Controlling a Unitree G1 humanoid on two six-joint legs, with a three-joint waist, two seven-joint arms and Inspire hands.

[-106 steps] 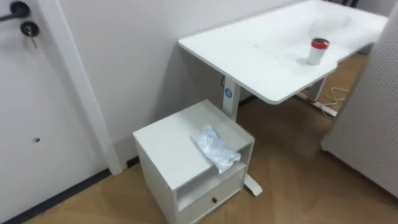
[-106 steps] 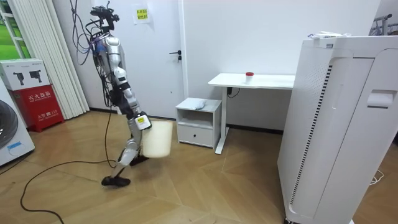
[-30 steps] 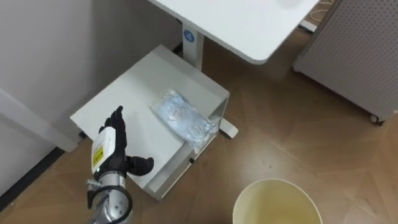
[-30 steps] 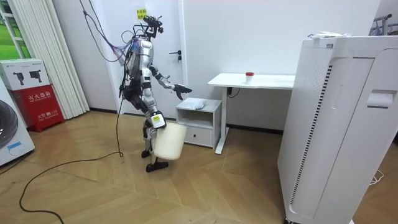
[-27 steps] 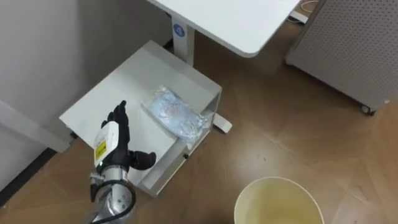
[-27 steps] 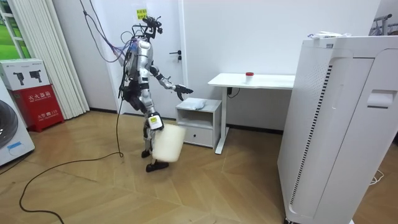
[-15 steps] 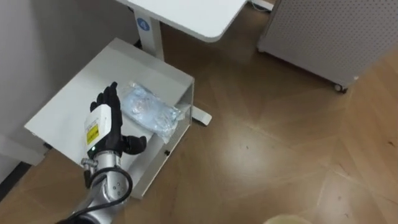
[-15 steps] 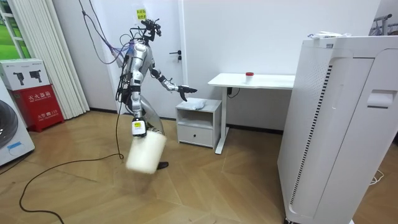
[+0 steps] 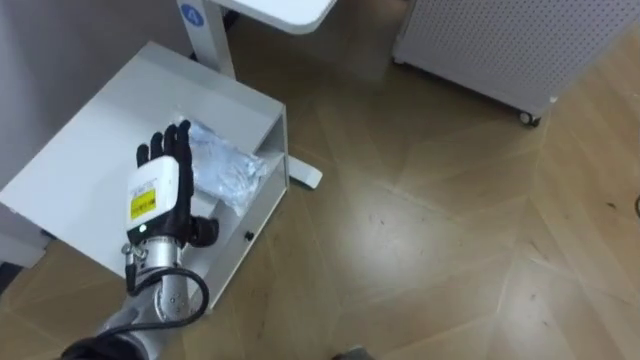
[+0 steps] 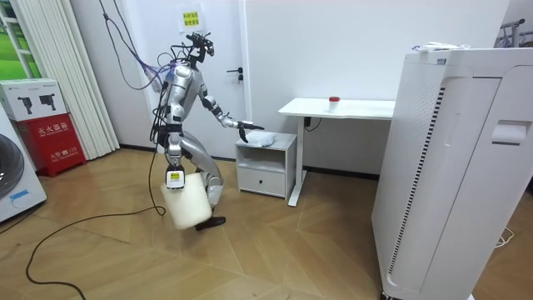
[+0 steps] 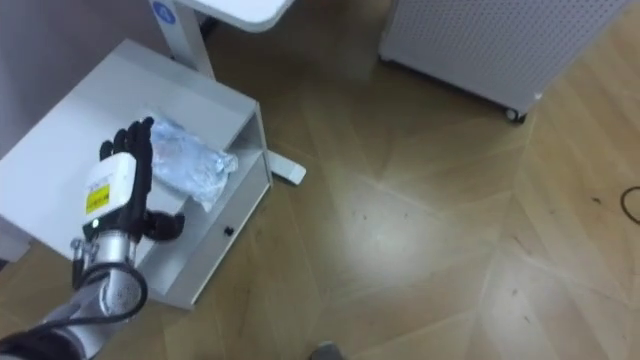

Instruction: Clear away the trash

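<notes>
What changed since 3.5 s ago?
The robot walked up to the cabinet and reached its open left hand to the plastic bag, not yet gripping. The bin at its right hand swung back, toward the room view's left. Bag, cabinet and desk stayed put.

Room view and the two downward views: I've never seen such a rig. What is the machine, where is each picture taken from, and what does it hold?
The machine is a two-legged humanoid robot with human-like hands. The room view is from a camera standing some way off; the two eye views are from a stereo camera on its head, looking down. It stands by a small white cabinet beside a desk. A crumpled clear plastic bag, the garbage, lies on the cabinet's top. The left hand reaches over the bag's edge, open, not closed on it. The right hand hangs low with a cream bin.
</notes>
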